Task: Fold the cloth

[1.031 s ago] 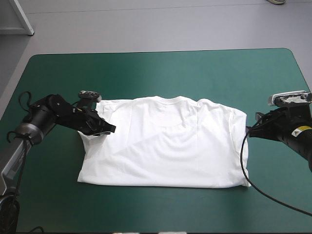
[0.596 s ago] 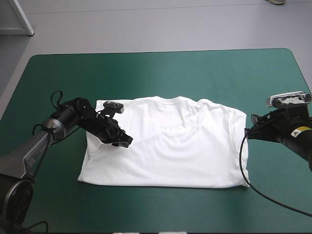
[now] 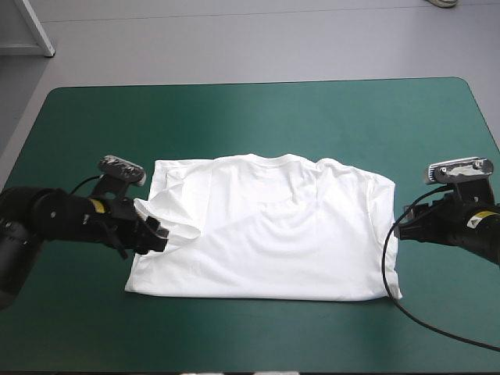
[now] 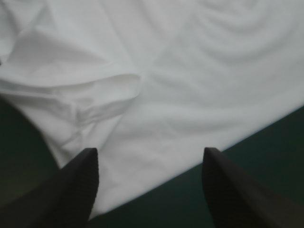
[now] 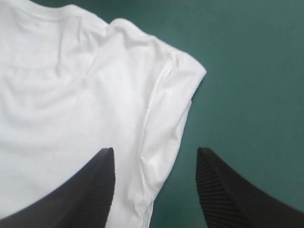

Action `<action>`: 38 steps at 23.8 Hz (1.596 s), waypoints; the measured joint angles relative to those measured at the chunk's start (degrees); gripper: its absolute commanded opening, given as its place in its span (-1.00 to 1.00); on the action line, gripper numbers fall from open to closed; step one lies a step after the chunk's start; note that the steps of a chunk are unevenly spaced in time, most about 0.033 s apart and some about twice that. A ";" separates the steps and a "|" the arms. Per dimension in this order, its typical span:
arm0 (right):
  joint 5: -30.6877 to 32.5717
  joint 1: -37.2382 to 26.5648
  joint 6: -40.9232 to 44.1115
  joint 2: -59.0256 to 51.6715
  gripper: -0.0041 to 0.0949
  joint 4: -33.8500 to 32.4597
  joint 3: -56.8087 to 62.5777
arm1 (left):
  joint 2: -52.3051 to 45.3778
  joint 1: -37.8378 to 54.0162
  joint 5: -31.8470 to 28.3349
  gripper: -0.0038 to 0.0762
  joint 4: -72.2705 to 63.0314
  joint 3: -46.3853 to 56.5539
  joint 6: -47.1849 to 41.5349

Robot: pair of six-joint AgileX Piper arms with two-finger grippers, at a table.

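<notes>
Across the middle of the broad table with its teal-green cover (image 3: 250, 109), the high view shows the white short-sleeved cloth T-shirt (image 3: 273, 234) lying flat as a wide rectangle, its neckline toward the far edge. The sleeve (image 3: 168, 212) at its left end is rumpled and raised into a small fold. The left gripper (image 3: 155, 238), with its two broad black finned fingers, hovers high at that left end, just beside the rumpled sleeve. The right gripper (image 3: 401, 222), of the same black make, hovers at the T-shirt's right edge, and both grippers are well above the table. From the left wrist view, the left gripper (image 4: 150, 152) has its fingers (image 4: 83, 185) spread wide and released, grasping nothing. The T-shirt (image 4: 190, 85) fills the field ahead of them, its near edge runs slantwise between the two fingers with teal-green cover on the near side, and the creased sleeve lies ahead toward one finger. From the right wrist view, the right gripper (image 5: 156, 151) likewise stands released, its fingers (image 5: 218, 190) well apart. The T-shirt's (image 5: 61, 95) other sleeve reaches between them, one finger over white cloth and the other over bare cover.
</notes>
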 measured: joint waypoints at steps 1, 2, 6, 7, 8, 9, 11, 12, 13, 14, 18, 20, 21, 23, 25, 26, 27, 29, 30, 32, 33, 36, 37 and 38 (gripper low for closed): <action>1.83 0.00 0.20 -0.22 0.06 -0.06 0.00 | -3.88 0.00 1.34 0.25 5.05 1.31 -4.08; 2.11 0.00 0.25 -0.87 0.06 -0.11 0.45 | -6.38 0.00 1.44 0.25 7.74 2.82 -6.93; 2.05 0.00 0.32 -3.82 0.06 -0.11 5.35 | -11.75 0.00 -0.67 0.24 11.72 10.81 -14.36; 1.92 0.00 0.32 -4.30 0.06 -0.06 6.43 | -11.94 0.00 -1.06 0.22 11.72 12.79 -14.98; 1.80 0.00 0.32 -4.85 0.06 -0.06 7.83 | -12.03 0.00 -1.71 0.21 11.72 14.92 -15.54; 1.67 0.00 0.32 -5.57 0.06 -0.06 9.66 | -12.03 0.00 -3.13 0.21 11.72 17.52 -16.16; 0.99 0.00 0.38 -6.34 0.06 0.16 12.20 | -11.67 0.00 -6.66 0.19 11.72 22.73 -17.86; 0.64 0.00 0.38 -6.62 0.06 0.38 12.82 | -11.59 0.00 -7.86 0.18 11.72 24.31 -18.62; 0.38 0.00 0.40 -6.83 0.06 0.62 13.14 | -11.52 0.00 -8.74 0.16 11.72 25.37 -19.26; 0.24 0.00 0.40 -6.96 0.06 0.92 13.27 | -11.17 0.00 -9.58 0.14 11.72 26.42 -19.89; -0.72 0.00 0.34 -7.07 0.06 2.54 13.34 | -8.60 0.00 -12.79 0.05 12.18 28.61 -21.27; -0.96 0.00 0.23 -7.07 0.06 2.76 13.34 | -6.45 0.00 -14.19 0.04 12.18 28.89 -21.47; -0.96 0.00 0.17 -7.07 0.03 2.77 13.34 | -5.29 0.00 -14.74 0.04 12.24 28.93 -21.53; -0.96 0.00 0.04 -7.07 -0.01 2.82 13.34 | -1.80 0.00 -15.99 0.04 13.57 29.02 -21.88; -0.96 0.00 -0.02 -7.07 -0.03 2.82 13.34 | 0.36 0.00 -16.31 0.04 15.24 29.02 -22.93; -0.96 0.00 -0.02 -7.07 -0.03 2.82 13.34 | 1.40 0.00 -16.31 0.04 16.46 29.02 -23.64; -0.91 0.00 -0.02 -7.07 -0.03 2.77 13.34 | 3.08 0.00 -16.47 0.04 18.32 29.02 -24.34; -0.91 0.00 -0.02 -7.07 -0.03 2.77 13.34 | 4.27 0.00 -17.31 0.03 18.96 29.06 -24.74; -0.91 0.00 -0.02 -7.07 -0.03 2.77 13.34 | 4.90 0.00 -18.00 -0.02 18.91 29.06 -24.80; -0.91 0.00 -0.02 -7.07 -0.03 2.77 13.34 | 6.95 0.00 -19.44 -0.33 17.44 28.90 -23.93; -0.85 0.00 -0.02 -7.07 -0.03 2.77 13.34 | 8.12 0.00 -19.25 -0.51 16.27 28.51 -22.86; 1.08 0.00 -0.02 -7.07 -0.03 2.77 13.34 | 9.65 0.00 -18.42 -0.86 14.17 27.71 -20.49; 2.74 0.00 -0.02 -7.07 -0.03 2.77 13.84 | 9.85 0.00 -18.25 -0.86 13.02 27.62 -19.74; 3.35 0.00 -0.02 -7.07 -0.03 2.77 14.21 | 9.91 0.00 -18.25 -0.86 12.79 27.62 -19.53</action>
